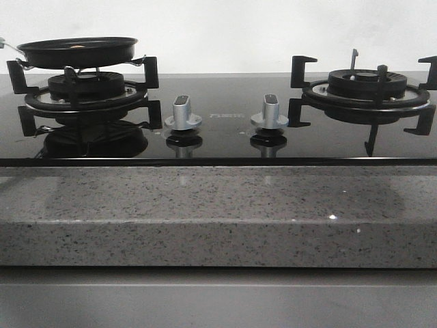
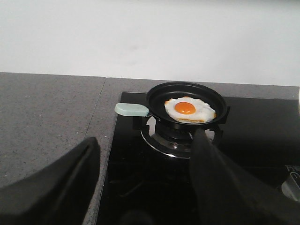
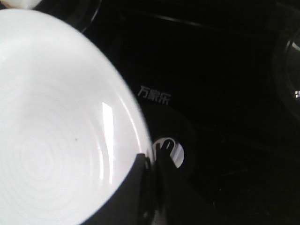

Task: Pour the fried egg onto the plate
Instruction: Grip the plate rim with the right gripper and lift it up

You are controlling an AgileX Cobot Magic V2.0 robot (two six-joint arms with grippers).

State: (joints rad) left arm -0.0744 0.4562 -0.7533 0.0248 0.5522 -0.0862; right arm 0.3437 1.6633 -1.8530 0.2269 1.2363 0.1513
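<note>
Pouring has not begun: fried egg (image 2: pixel 190 109) lies flat in the black pan (image 2: pixel 187 104) on the burner, at ten o'clock on the hob. Left gripper (image 2: pixel 145 187) gapes wide, empty. Right gripper (image 3: pixel 140 187) pinches the plate (image 3: pixel 51 136) rim, plate bare

this is a kitchen. a black glass gas hob (image 1: pixel 218 133) is set into a speckled grey stone desk (image 1: pixel 218 215), with a plain pale wall behind it. the hob has two burners, each ringed by black pan supports, the left burner (image 1: pixel 85 89) and the right burner (image 1: pixel 365 85), and two silver control knobs (image 1: pixel 183 113) stand between them. a small black frying pan (image 2: pixel 185 105) with a pale green handle sits on the left burner with a fried egg (image 2: pixel 190 109) in it. a glossy white plate (image 3: pixel 56 126) shows over the hob's dark glass, near a printed brand mark.
</note>
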